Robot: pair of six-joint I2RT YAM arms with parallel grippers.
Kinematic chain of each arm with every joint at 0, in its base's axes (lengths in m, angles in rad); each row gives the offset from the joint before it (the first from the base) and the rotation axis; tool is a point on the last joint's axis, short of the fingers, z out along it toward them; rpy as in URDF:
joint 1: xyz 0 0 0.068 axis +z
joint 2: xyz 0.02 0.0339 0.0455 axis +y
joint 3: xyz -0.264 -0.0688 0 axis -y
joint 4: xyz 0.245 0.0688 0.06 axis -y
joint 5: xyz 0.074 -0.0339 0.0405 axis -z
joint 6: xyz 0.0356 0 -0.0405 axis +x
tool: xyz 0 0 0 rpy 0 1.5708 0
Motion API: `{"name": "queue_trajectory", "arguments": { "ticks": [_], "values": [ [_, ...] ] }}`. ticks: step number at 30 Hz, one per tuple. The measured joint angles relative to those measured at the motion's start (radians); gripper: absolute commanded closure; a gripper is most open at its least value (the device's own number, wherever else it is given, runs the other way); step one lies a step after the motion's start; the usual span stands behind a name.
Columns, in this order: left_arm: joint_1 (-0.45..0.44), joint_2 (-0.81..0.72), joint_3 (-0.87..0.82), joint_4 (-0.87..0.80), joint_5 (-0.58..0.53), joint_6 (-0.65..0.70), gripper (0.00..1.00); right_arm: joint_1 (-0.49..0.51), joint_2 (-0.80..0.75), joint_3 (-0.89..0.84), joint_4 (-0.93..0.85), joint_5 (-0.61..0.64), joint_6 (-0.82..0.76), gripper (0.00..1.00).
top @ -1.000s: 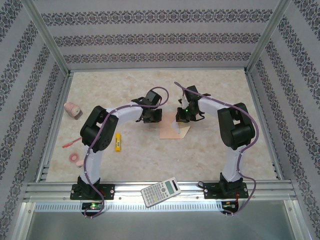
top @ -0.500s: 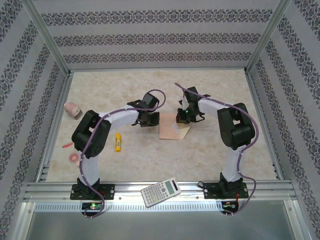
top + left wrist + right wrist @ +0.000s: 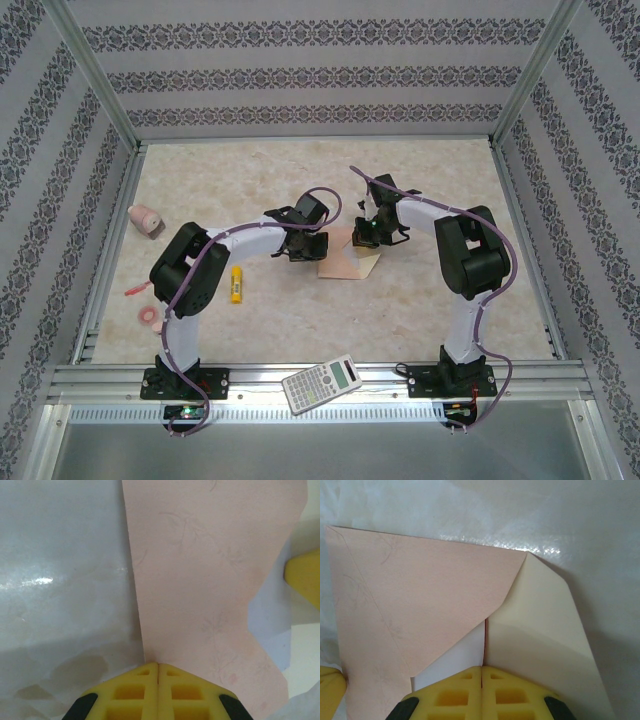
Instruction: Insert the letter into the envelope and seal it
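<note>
at worktop (image 3: 250, 170) centre, envelope (image 3: 345, 263) holding letter (image 3: 452, 662) lay pinned by closed left end effector (image 3: 158, 667) and closed right end effector (image 3: 482, 671), presumably for sealing.

The left arm (image 3: 188, 272) rises from its base with the elbow folded high on the left. Its forearm reaches rightward and forward, and the wrist bends so that the left gripper (image 3: 304, 247) points down. The right arm (image 3: 468, 252) mirrors it, elbow up on the right and forearm reaching leftward, with the right gripper (image 3: 367, 237) also tipped downward. The two grippers are near each other but apart. In the left wrist view the left gripper (image 3: 158, 666) has its yellow fingers (image 3: 132, 687) pressed flat together. In the right wrist view the right gripper (image 3: 482, 670) likewise has its fingers (image 3: 512, 697) closed with no gap. Each wrist view shows a yellow fingertip of the other gripper at its edge.
</note>
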Motion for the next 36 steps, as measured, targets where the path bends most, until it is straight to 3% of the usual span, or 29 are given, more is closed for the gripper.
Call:
{"name": "queue_trajectory", "arguments": {
  "ticks": [36],
  "values": [
    [-0.018,0.027,-0.035,0.097,-0.014,-0.083,1.00,0.022,-0.064,-0.095,0.056,0.007,0.121,0.91]
  ]
}}
